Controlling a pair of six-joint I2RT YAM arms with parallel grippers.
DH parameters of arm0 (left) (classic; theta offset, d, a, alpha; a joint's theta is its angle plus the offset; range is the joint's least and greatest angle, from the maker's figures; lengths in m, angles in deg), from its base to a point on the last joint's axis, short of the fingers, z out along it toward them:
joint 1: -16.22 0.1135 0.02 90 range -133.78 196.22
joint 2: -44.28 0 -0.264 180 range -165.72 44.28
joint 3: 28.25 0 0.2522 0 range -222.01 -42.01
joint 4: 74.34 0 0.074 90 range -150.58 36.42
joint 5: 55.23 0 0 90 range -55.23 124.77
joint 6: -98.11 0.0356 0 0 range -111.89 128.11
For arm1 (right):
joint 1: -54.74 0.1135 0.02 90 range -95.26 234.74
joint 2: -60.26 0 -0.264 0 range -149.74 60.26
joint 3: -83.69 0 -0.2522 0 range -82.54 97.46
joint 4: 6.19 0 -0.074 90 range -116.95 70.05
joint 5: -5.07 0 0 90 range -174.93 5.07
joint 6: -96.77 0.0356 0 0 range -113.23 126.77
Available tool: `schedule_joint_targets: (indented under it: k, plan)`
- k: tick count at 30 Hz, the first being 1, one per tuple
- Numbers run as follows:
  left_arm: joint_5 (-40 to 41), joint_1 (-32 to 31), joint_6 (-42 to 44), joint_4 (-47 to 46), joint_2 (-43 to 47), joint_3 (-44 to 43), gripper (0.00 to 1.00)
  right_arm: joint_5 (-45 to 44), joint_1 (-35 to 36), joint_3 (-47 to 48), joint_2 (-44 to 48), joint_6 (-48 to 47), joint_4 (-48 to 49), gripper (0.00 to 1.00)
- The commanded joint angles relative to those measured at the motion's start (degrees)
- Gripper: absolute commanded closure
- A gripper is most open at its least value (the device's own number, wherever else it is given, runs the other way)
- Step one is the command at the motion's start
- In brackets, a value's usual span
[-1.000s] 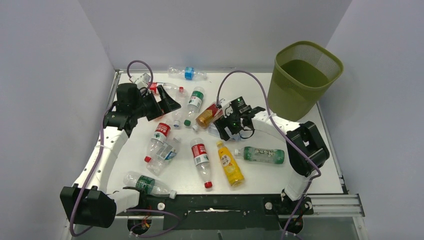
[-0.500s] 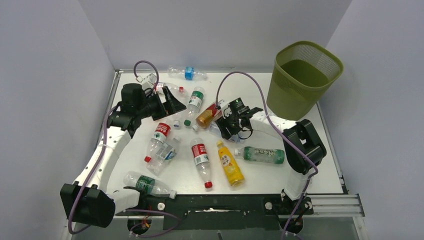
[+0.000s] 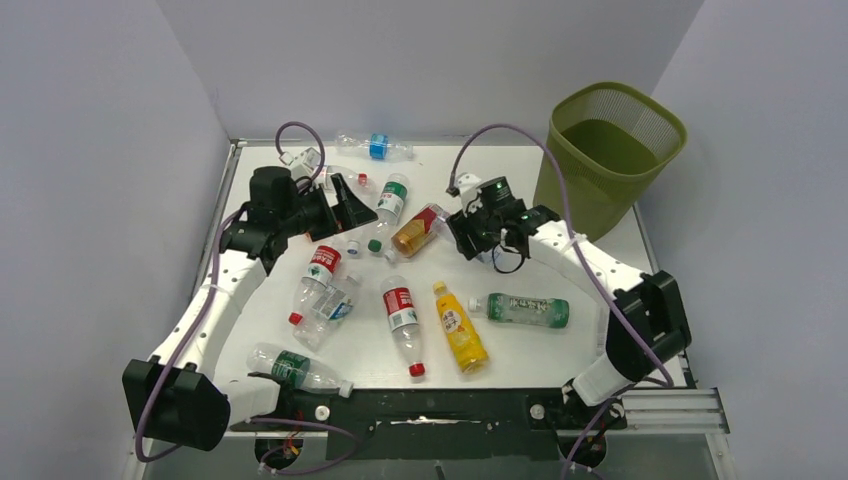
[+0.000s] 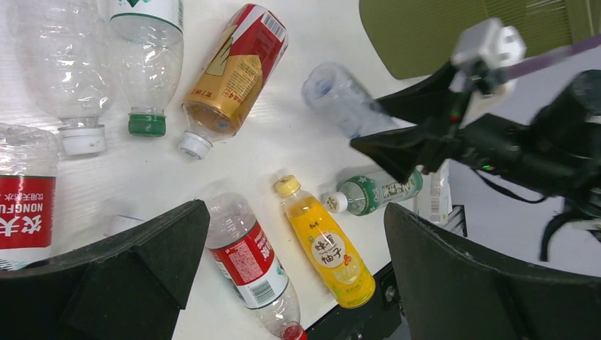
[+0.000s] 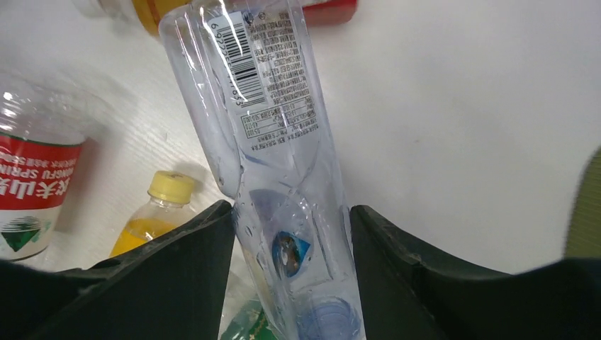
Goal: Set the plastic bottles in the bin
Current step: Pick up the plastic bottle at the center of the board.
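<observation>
My right gripper (image 5: pixel 290 212) is shut on a clear plastic bottle (image 5: pixel 273 106) with a blue cap, held off the table. From above, the right gripper (image 3: pixel 482 228) hangs left of the olive-green mesh bin (image 3: pixel 608 155). The held clear bottle (image 4: pixel 339 95) also shows in the left wrist view. My left gripper (image 3: pixel 352 205) is open and holds nothing, above an amber bottle (image 3: pixel 418 231) and a green-capped bottle (image 3: pixel 390 200). A yellow bottle (image 3: pixel 460 328), a red-label bottle (image 3: pixel 402 312) and a green-label bottle (image 3: pixel 525 310) lie in the middle.
More bottles lie on the left half: a red-label one (image 3: pixel 318 270), a crushed one (image 3: pixel 335 305) and one near the front edge (image 3: pixel 295 368). A blue-label bottle (image 3: pixel 377 147) rests against the back wall. Grey walls close in the table.
The right gripper closed on the clear bottle, lifted it and moved back and right toward the bin. The left gripper shifted slightly right, still open.
</observation>
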Motion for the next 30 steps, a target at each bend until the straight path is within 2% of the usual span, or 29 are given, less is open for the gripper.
schedule_joint_targets:
  k: [1, 8, 17, 27, 29, 30]
  plan:
    - [0.15, -0.19, -0.17, -3.65, -0.37, -1.50, 0.02, -2.07, -3.60, 5.92, 7.30, -0.32, -0.76, 0.55]
    - [-0.61, -0.21, -0.25, -4.87, -1.09, -0.82, 0.02, -5.82, -11.08, 20.60, 8.08, 0.35, -3.71, 0.53]
    - [-1.04, -0.21, -0.13, -5.38, -0.51, 0.40, 0.02, -9.15, -19.64, 35.80, 6.42, 4.14, 0.71, 0.50]
    - [-1.90, -0.18, 0.31, -4.97, -0.20, 0.15, 0.02, -9.30, -31.71, 38.74, 5.15, 8.60, 3.05, 0.47]
    - [-1.92, -0.21, 0.36, -4.84, -0.14, -0.29, 0.02, -8.99, -33.91, 38.36, 4.25, 8.68, 2.82, 0.41]
    - [-2.10, -0.16, 0.29, -4.94, -0.05, -0.37, 0.02, -8.97, -35.10, 38.33, 3.72, 8.98, 2.36, 0.31]
